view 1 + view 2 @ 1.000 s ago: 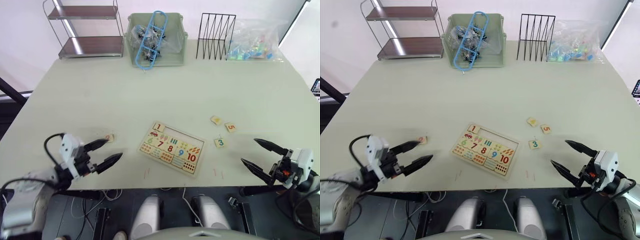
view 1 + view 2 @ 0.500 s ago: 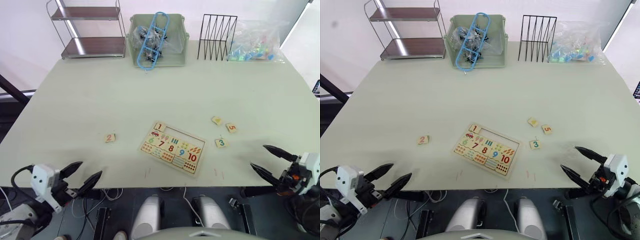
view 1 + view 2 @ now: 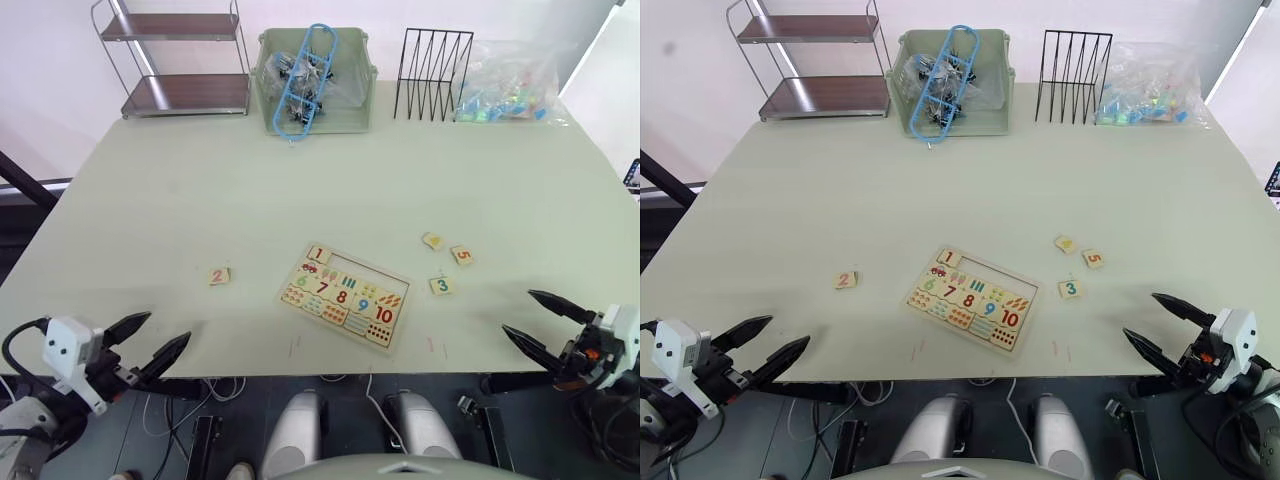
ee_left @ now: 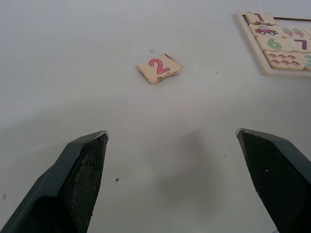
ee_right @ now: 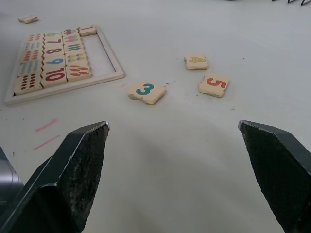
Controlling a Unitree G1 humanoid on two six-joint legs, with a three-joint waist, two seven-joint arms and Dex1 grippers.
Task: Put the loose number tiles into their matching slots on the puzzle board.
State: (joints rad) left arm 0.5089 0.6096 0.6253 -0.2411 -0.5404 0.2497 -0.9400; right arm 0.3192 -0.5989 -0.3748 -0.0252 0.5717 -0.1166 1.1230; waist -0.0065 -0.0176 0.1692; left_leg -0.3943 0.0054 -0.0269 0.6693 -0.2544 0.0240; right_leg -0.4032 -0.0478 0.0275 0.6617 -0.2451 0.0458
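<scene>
Overhead scene of a pale green bench (image 3: pixel 300 170) with the puzzle board (image 3: pixel 345 296) lying flat near its front edge, turned at a slight angle. The board's slots (image 3: pixel 365 275) run along its far long edge; the tile 1 (image 3: pixel 319 254) sits in the leftmost slot, and the rest of the row is bare. Lower rows carry the printed numbers 6 to 10 and small counting pictures.

Four loose number tiles lie on the bench. The tile 2 (image 3: pixel 219 276) rests well to the left of the board. To the right of the board, the tile 3 (image 3: pixel 440 285) lies nearest the front edge, with the tile 4 (image 3: pixel 433 240) and the tile 5 (image 3: pixel 461 255) just beyond it, close together but apart.

The left end effector (image 3: pixel 152 343) hangs at the bench's front left edge, fingers spread wide and holding nothing. The right end effector (image 3: pixel 540 322) hangs off the front right edge, likewise wide open and empty.

Along the far edge stand a two-tier shelf (image 3: pixel 175 60), a green bin (image 3: pixel 312 80) of bagged items with a blue clip-like object, a black wire rack (image 3: pixel 432 60) and a clear bag (image 3: pixel 505 85) of coloured pieces.
</scene>
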